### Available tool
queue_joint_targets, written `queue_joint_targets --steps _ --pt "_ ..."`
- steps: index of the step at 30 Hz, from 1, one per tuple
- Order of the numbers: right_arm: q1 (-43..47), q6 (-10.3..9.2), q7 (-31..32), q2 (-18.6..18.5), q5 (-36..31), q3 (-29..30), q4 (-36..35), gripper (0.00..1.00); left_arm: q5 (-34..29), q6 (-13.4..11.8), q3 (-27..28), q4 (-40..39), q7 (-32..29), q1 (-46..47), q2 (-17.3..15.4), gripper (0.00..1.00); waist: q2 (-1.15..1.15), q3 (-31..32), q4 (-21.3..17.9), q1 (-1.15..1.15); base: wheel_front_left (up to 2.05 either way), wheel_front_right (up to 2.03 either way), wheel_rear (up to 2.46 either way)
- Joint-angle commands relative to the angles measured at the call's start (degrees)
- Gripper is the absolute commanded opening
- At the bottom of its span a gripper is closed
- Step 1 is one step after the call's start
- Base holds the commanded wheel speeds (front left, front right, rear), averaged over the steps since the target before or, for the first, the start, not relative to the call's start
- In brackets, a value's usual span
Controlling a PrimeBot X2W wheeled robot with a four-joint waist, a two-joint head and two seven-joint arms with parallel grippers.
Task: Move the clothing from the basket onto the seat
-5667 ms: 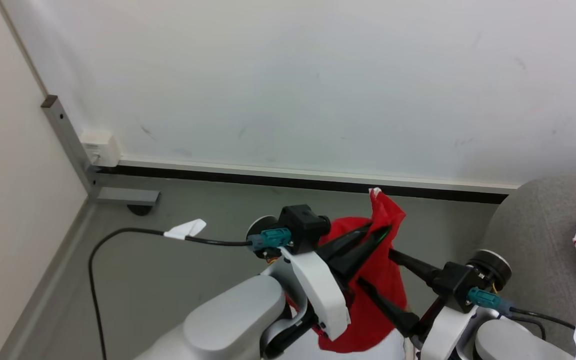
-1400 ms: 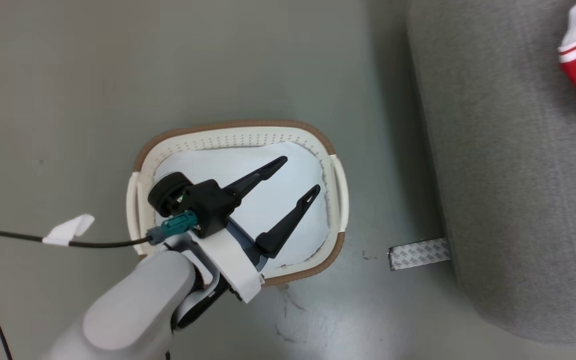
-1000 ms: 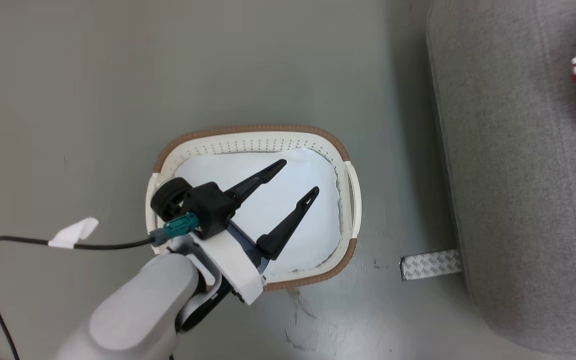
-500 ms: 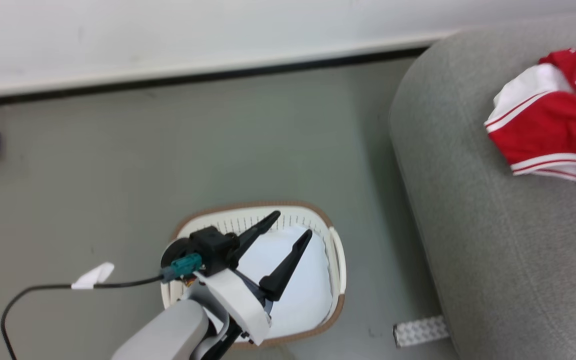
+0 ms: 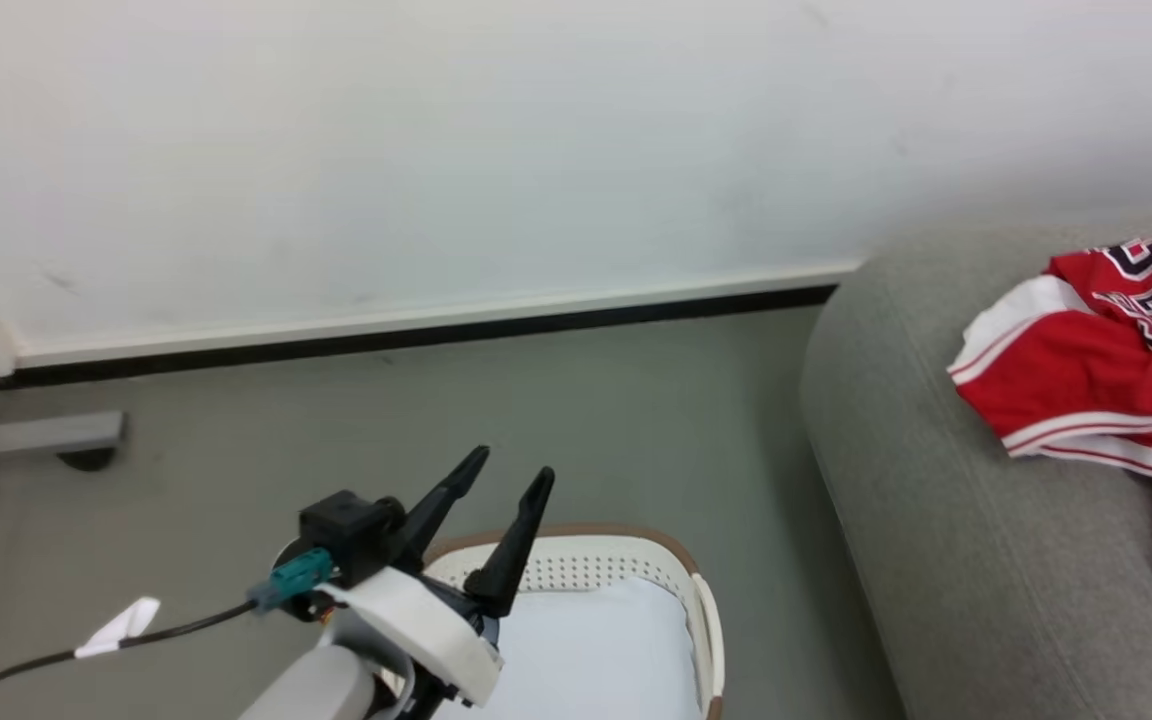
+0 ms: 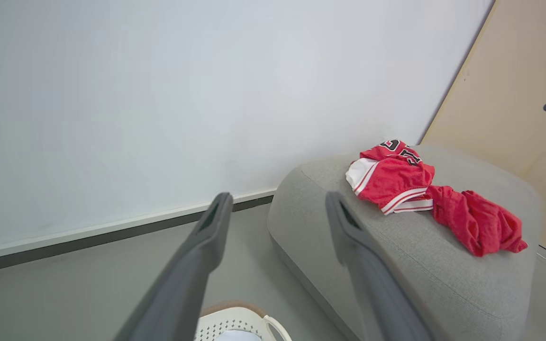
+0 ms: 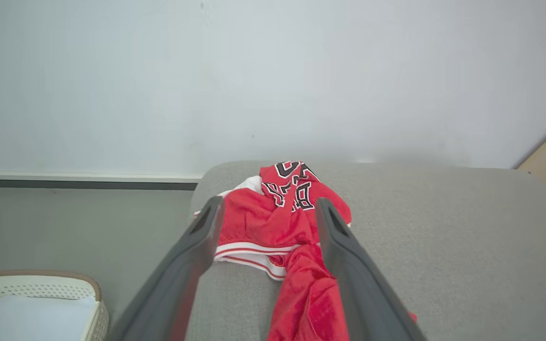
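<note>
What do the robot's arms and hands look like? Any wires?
The left arm is pale grey with a white wrist cover. The left gripper has two long, dark, pointed fingers. A black cable with a white tag plugs in through a teal connector. The right gripper has the same dark fingers.

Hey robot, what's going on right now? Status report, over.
Left pincer open, empty, over basket. Right pincer open, empty, pointing at seat. Clothing lies on seat; pale pad in basket. Nothing in the way.

Matt woven cloth seat [image 5: 936, 520]; perforated plastic basket [image 5: 586, 572]; cloth clothing [image 5: 1066, 390].
</note>
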State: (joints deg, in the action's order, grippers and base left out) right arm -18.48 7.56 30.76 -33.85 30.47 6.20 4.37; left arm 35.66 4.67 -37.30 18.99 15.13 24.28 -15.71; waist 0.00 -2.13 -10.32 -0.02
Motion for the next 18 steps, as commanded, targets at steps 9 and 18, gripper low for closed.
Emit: queue_joint_targets --steps 9,18 --pt "6.48 -0.14 -19.54 8.52 -5.12 -4.81 -4.44 1.00 -3.75 -2.71 10.63 -2.78 0.01 -6.48 -1.00 1.00 0.00 4.36 5.21 0.02 0.00 0.00 0.00" --pt "10.63 -0.15 -34.00 14.12 -7.02 -7.76 -0.28 1.00 -4.34 -3.04 23.29 -4.38 0.01 -13.26 0.92 1.00 0.00 5.51 8.33 0.02 0.00 0.00 0.00"
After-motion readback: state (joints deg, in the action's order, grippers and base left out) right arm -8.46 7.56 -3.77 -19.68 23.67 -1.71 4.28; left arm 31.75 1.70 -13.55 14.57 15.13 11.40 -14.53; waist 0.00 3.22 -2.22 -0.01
